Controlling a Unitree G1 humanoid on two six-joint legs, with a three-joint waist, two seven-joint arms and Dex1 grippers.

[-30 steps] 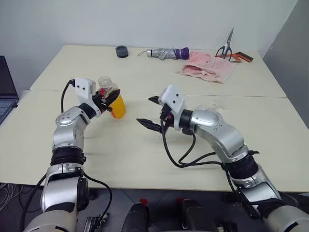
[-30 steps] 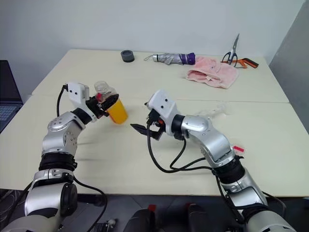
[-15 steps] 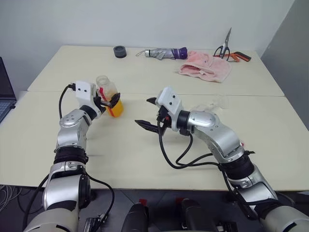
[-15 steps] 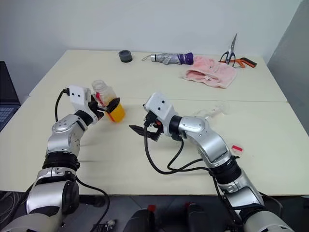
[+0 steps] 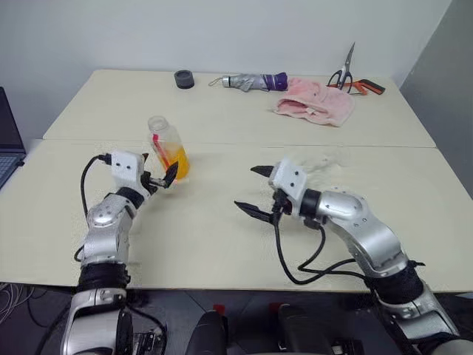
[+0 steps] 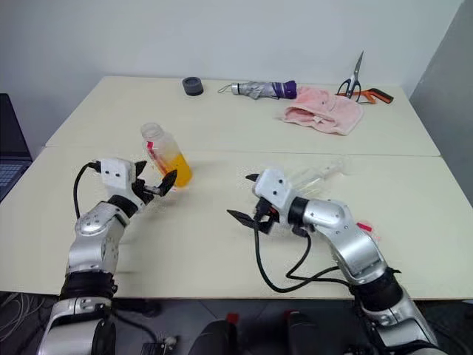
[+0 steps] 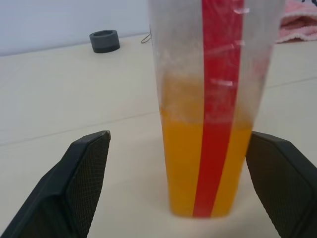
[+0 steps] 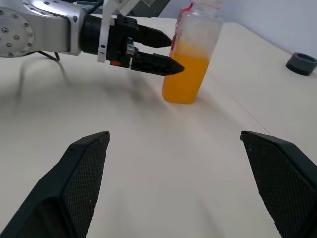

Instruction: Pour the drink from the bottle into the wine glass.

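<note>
Left eye view: the bottle stands on the worktop in the left-centre of the frame. It has no cap on, and the drink fills roughly its lower half. The left tool is just below and beside the bottle, its fingers spread and gripping nothing. The right tool hangs over bare worktop at centre frame, wide open and empty. A faint clear shape lies right of centre. It may be the glass on its side, but it is too dim to be sure, and I cannot tell if any drink is in it. I judge that the bottle has been put down with drink left in it, and that pouring still needs a standing glass.

Right eye view: the same layout, with the bottle at left-centre and both tools released.

Left wrist view: the bottle fills the middle, standing between the two black fingers. The fingers are open too wide to grip its sides, so it is let go.

Right wrist view: the right tool's fingers are spread wide in the lower corners with nothing between them. At the top, the left tool's tips sit close beside the bottle without clamping it.
</note>
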